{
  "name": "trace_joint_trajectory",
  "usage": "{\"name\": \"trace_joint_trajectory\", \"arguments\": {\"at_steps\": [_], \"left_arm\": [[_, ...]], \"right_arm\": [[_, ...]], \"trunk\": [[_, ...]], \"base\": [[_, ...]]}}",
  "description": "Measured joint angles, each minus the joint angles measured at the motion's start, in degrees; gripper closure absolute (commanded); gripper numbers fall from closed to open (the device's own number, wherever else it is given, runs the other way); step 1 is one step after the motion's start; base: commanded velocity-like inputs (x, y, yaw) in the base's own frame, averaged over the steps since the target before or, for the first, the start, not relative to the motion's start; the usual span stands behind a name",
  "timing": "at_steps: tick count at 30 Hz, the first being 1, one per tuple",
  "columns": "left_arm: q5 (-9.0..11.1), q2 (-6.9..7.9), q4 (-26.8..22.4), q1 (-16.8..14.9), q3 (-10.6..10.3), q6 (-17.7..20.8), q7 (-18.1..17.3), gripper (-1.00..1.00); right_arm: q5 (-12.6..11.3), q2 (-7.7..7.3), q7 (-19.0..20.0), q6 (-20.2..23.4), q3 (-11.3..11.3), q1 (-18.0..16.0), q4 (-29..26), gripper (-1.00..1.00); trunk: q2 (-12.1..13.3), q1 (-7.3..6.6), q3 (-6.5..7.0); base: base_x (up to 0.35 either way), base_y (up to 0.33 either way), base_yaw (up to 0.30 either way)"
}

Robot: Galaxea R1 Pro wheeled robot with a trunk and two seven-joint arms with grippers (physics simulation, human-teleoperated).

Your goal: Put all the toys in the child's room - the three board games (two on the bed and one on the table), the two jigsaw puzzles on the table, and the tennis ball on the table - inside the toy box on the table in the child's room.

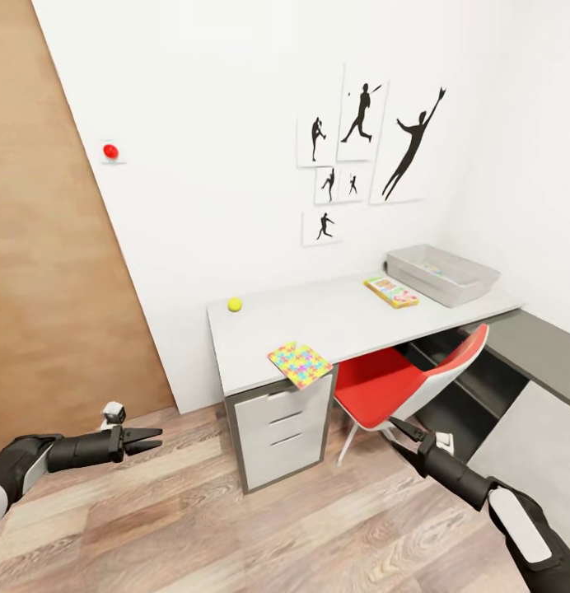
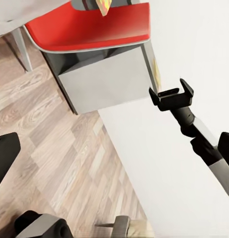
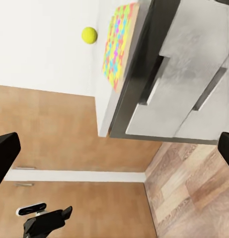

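Facing the surface (image 1: 351,317), both tools low over the plank floor, nothing held.

My left tool (image 1: 150,439) hangs with its fingers slightly apart. On the surface: tennis ball (image 1: 234,305) near the back wall, one jigsaw puzzle (image 1: 299,364) overhanging the front edge above the drawer unit (image 1: 283,434), a printed board game (image 1: 390,291) flat just beside the toy box (image 1: 443,273), which holds something colourful I can't make out. Red chair (image 1: 396,382) tucked under. My right tool (image 1: 398,427) is parted too.
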Motion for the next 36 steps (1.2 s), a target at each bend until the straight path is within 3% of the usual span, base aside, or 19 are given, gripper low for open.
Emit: {"name": "trace_joint_trajectory", "arguments": {"at_steps": [10, 36], "left_arm": [[0.0, 0.05, 0.0, 0.0, 0.0, -0.1, 0.0, -1.0], [-0.1, -0.15, 0.0, 0.0, -0.1, -0.1, 0.0, -1.0]], "right_arm": [[0.1, 0.03, 0.2, 0.0, -0.3, 0.0, 0.2, -1.0], [0.5, 0.79, 0.4, -0.6, -0.2, 0.0, 0.2, -1.0]], "trunk": [[-4.0, 2.2, -1.65], [-14.4, 7.91, -4.54]], "base": [[0.0, 0.0, -0.196], [0.0, 0.0, -0.007]]}}
